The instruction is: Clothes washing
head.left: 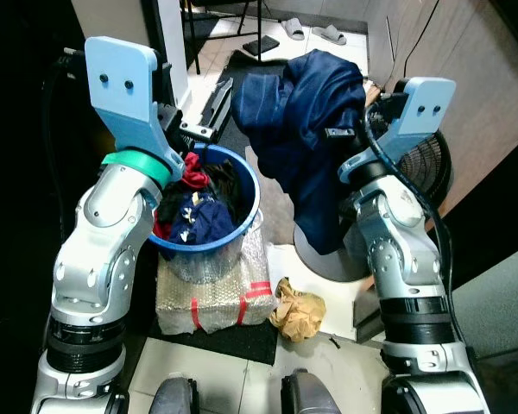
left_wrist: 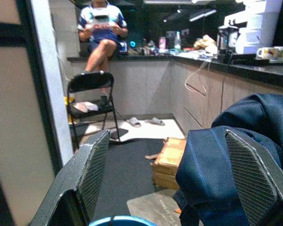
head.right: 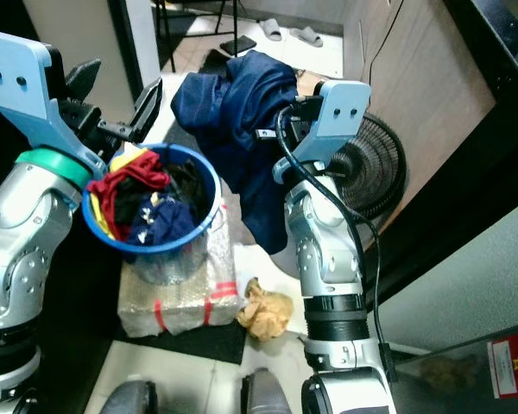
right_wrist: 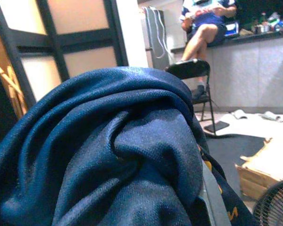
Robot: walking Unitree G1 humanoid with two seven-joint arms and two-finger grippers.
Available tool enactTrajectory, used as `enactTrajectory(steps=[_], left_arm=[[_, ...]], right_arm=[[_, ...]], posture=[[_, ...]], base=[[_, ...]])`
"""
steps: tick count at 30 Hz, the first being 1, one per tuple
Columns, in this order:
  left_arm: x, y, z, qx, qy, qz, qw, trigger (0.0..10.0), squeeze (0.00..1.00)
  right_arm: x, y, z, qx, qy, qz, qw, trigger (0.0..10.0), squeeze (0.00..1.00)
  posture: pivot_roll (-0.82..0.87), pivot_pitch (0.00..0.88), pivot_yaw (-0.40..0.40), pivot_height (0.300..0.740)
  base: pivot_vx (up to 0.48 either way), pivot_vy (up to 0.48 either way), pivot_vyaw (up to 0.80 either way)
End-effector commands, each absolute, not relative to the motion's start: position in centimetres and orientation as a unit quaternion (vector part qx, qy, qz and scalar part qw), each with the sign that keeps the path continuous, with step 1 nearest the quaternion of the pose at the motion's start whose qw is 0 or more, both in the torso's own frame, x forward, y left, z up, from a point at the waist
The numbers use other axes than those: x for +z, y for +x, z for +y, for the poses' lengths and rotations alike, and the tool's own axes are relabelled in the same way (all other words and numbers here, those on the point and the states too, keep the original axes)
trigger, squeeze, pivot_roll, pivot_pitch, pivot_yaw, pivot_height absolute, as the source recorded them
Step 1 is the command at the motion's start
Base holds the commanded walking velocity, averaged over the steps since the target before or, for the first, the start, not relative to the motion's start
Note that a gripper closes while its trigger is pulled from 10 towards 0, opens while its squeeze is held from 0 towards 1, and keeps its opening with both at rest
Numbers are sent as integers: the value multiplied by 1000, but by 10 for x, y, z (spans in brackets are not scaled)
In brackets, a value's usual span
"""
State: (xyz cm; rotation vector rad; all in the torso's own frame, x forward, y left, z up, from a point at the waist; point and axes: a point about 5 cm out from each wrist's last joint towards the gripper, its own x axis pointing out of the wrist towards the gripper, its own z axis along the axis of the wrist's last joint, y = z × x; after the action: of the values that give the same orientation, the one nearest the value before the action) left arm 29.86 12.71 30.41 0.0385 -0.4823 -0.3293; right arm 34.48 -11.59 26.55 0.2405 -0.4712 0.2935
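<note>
Lifting a garment out of the laundry load

The right gripper [head.left: 350, 129] clasps a bunched navy-blue fabric garment [head.left: 306, 112], which drapes over and below it. The left gripper [left_wrist: 172, 183] stands wide and empty, just above the round blue plastic basket [head.left: 242, 226] of mixed clothes. Next, I judge, carry it to the washer.
</note>
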Motion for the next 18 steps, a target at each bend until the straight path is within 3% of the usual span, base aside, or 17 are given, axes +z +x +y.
enactTrajectory(steps=[1,15,18], left_arm=[[297,301,128,-161,22,-225,961,10000,0],[280,309,135,-138,29,-180,973,10000,0],[281,309,135,-138,30,-182,973,10000,0]], right_arm=[[270,342,-116,146,115,-244,952,10000,0],[263,342,-118,136,106,-237,956,10000,0],[262,342,-119,133,120,-231,956,10000,0]], posture=[[40,55,-19,685],[37,60,-17,720],[36,60,-16,720]], base=[[0,0,0],[0,0,0],[0,0,-800]])
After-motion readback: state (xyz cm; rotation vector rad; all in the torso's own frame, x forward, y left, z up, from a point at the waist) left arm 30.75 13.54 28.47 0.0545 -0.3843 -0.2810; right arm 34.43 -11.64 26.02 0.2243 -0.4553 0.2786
